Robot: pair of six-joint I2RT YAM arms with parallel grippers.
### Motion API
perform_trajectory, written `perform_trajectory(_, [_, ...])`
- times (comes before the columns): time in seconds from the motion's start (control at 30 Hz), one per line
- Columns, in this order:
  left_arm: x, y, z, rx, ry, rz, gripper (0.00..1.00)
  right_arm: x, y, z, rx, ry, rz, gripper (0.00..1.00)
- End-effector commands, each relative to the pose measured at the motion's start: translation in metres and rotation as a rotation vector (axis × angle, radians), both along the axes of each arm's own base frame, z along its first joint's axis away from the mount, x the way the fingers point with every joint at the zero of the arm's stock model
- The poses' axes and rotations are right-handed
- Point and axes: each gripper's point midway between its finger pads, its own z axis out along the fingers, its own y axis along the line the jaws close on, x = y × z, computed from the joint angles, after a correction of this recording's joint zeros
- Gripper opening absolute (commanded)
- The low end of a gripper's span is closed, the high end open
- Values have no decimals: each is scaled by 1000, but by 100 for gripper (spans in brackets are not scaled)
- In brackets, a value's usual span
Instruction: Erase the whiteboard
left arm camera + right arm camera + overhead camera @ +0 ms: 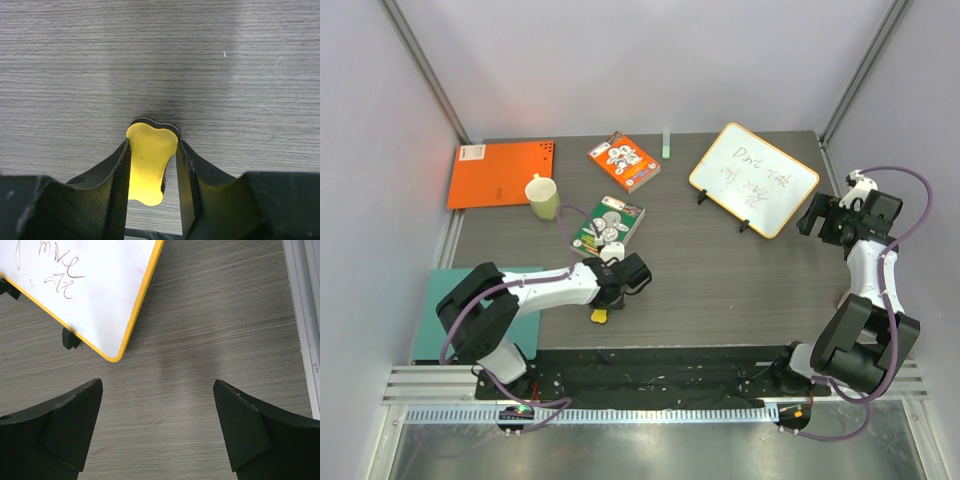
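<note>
Dark wood-grain surface (pixel 720 285) between pale walls, seen from above. Whiteboard (pixel 754 179) at upper right, propped on black feet, turned at an angle, dark handwriting across it. Right end effector (pixel 812 217) just beside its right-hand corner, apart from it, spread wide, holding nothing. Left end effector (pixel 604 303) at lower centre-left, well apart from the whiteboard, down over a yellow eraser (pixel 601 315). Orange sheet (pixel 501 173) and mug (pixel 543 196) at upper left.

Left wrist view: grain surface across the frame, yellow eraser (pixel 149 165) flat at lower centre. Left end effector (pixel 152 150) narrow around it, one pad against its side, the other touching or just off, cannot tell which.

Right wrist view: whiteboard (pixel 85 285) at upper left, yellow-framed corner pointing down toward the wide gap of the right end effector (pixel 157 385), short of both fingertips. Two black feet (pixel 70 337) under its edge.
</note>
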Motion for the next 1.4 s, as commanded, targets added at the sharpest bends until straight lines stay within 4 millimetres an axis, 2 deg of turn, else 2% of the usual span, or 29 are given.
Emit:
perform_trajectory(0.0, [-6, 15, -13, 49, 9, 23, 37, 5, -4, 3, -9, -22, 8, 97])
perform_trajectory(0.1, [-7, 15, -13, 41, 5, 23, 35, 5, -4, 2, -10, -20, 9, 97])
perform_trajectory(0.2, [-8, 16, -15, 43, 7, 17, 24, 5, -5, 0, -6, -14, 8, 97])
perform_trajectory(0.23, [-8, 17, -16, 48, 11, 18, 14, 5, -5, 0, -6, -14, 8, 97])
perform_trajectory(0.3, [-10, 19, -19, 58, 18, 19, 0, 5, -5, -2, -3, -8, 8, 97])
perform_trajectory(0.5, [-11, 22, -17, 37, 0, -7, 1, 6, -2, -1, 4, -13, 29, 98])
perform_trajectory(0.63, [-8, 13, -3, -48, -51, -66, 4, 7, -1, -2, 15, -12, 38, 98])
perform_trajectory(0.67, [-5, 9, 7, -84, -78, -76, 5, 7, 0, -2, 15, -10, 40, 98])
perform_trajectory(0.9, [5, 2, 31, -156, -132, -135, 9, 8, -1, -6, 22, 5, 36, 98])
perform_trajectory(1.03, [13, -4, 42, -184, -148, -152, 0, 8, -2, -7, 22, 9, 35, 98])
perform_trajectory(1.1, [16, -9, 46, -190, -158, -173, 0, 8, -2, -7, 19, 8, 37, 98])
perform_trajectory(1.17, [22, -17, 55, -209, -175, -190, 0, 8, -2, -7, 20, 6, 47, 98])
perform_trajectory(1.2, [25, -20, 57, -211, -181, -202, 0, 9, 9, -3, 56, -21, 116, 99])
perform_trajectory(1.27, [35, -32, 71, -227, -208, -232, 0, 9, 13, 2, 71, -42, 157, 98])
perform_trajectory(1.33, [42, -39, 75, -216, -211, -261, 0, 13, 8, 8, 49, -51, 148, 98])
perform_trajectory(1.37, [48, -50, 86, -236, -228, -277, 0, 14, 5, 10, 42, -52, 138, 98])
